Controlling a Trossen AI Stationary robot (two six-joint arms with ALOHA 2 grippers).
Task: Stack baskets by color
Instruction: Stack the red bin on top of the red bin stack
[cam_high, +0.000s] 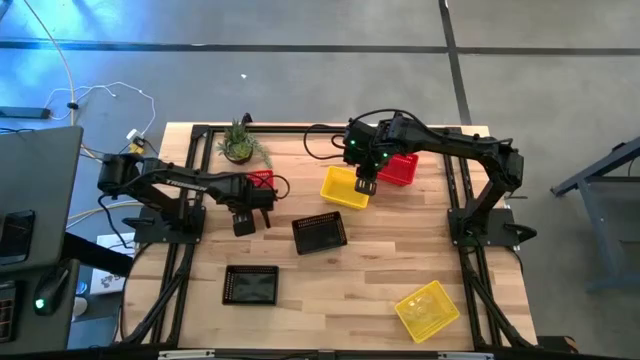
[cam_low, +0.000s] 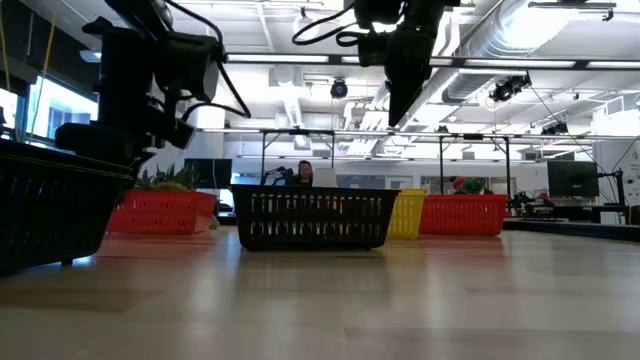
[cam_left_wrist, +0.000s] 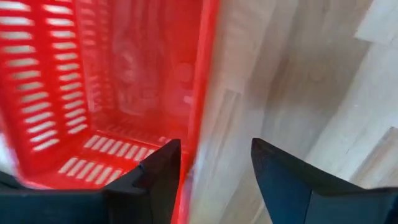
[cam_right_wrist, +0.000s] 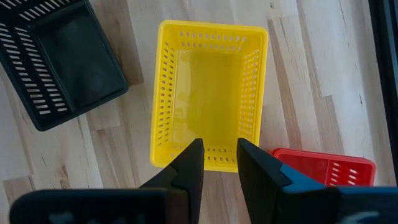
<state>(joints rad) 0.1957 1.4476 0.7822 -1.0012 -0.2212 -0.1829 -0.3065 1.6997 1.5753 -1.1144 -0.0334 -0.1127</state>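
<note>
Baskets are mesh-sided rectangles: red (cam_left_wrist: 106, 87), yellow (cam_right_wrist: 210, 93), black (cam_right_wrist: 59, 62).

Bright ceiling strip lights (cam_low: 560, 75) in the room beyond glare white in the low view and silhouette both arms. The pale wooden counter (cam_high: 350, 270) is evenly lit with soft, faint shadows. The red mesh plastic basket (cam_left_wrist: 93, 93) is blurred in the left wrist view.
</note>
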